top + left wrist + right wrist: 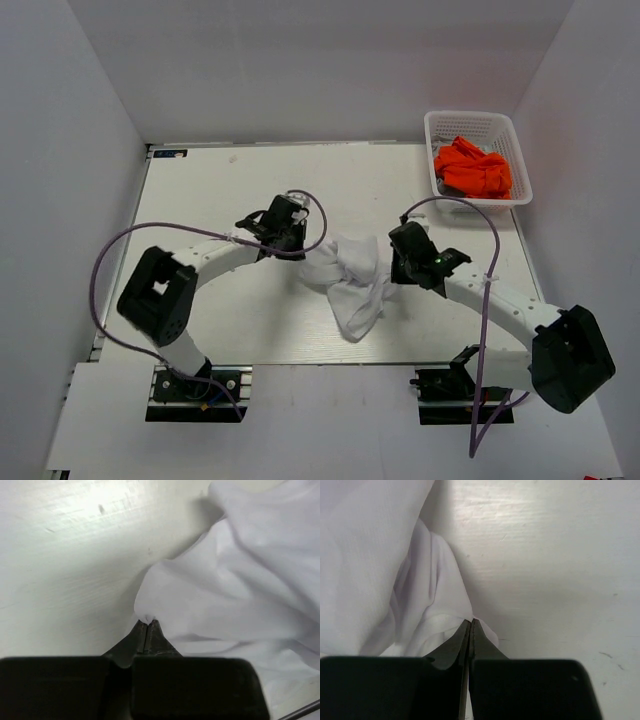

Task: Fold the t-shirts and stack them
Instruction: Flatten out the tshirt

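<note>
The white t-shirt (352,282) lies crumpled in the middle of the table. My left gripper (302,246) is at its left edge. In the left wrist view that gripper (146,622) is shut, pinching a corner of the white t-shirt (240,585) between its tips. My right gripper (396,262) is at the shirt's right edge. In the right wrist view it (471,622) is shut on a fold of the white t-shirt (380,570). The orange t-shirt (472,168) sits bunched in the basket at the back right.
The white lattice basket (446,124) stands at the table's back right corner, close to the right wall. White walls enclose the table (220,190) on three sides. Purple cables loop off both arms over the table.
</note>
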`<state>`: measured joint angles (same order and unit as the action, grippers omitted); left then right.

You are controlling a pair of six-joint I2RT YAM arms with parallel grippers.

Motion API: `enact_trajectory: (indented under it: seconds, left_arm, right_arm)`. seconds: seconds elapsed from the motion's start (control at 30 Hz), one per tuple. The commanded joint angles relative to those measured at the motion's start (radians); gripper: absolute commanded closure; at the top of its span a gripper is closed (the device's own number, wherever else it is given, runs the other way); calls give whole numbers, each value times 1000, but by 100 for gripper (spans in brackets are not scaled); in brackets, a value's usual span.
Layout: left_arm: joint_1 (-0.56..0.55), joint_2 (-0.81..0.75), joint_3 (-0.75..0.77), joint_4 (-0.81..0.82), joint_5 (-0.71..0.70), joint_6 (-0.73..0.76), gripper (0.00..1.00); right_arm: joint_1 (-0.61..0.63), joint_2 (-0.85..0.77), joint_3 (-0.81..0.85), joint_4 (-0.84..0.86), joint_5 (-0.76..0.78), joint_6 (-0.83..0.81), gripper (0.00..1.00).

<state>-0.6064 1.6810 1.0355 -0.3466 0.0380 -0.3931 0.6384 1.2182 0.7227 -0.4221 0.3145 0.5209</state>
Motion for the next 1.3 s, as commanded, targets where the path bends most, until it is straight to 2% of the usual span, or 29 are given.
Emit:
enact_trajectory:
  seconds: [0.0, 0.23, 0.37, 0.47, 0.57, 0.7, 0.9, 1.0, 1.07, 1.13, 1.23, 1.27]
  left_arm:
    - [6, -193, 93, 11, -160, -36, 100]
    - [16, -357, 222, -37, -389, -36, 100]
    - [16, -437, 300, -17, -454, 13, 100]
    - [16, -516, 333, 9, -519, 51, 100]
    - [7, -605, 360, 18, -605, 86, 100]
    - [7, -714, 373, 31, -642, 108, 100]
    - [7, -860, 322, 31, -673, 108, 100]
    - [7, -844, 304, 17, -729, 97, 100]
    - [7, -775, 292, -18, -780, 71, 100]
    - [16, -715, 273, -40, -855, 40, 100]
    - [25, -560, 247, -90, -882, -1, 100]
    - [42, -456, 247, -119, -882, -24, 98]
  right_arm:
    - [-37, -5, 139, -30, 144, 5, 100]
    - [-88, -77, 309, -40, 366, -30, 100]
    - [-97, -134, 427, -3, 447, -136, 100]
    - [-103, -174, 506, 25, 523, -157, 100]
    - [-103, -233, 550, 111, 511, -258, 100]
    - [-102, -289, 656, 109, 482, -315, 100]
    - [-103, -318, 704, 121, 465, -354, 100]
    - [-103, -275, 689, 123, 437, -338, 100]
    - [-103, -217, 679, 128, 414, -317, 100]
    - [-112, -110, 667, 143, 397, -309, 100]
    - [-141, 59, 684, 148, 361, -279, 100]
    - [-152, 96, 687, 155, 321, -277, 100]
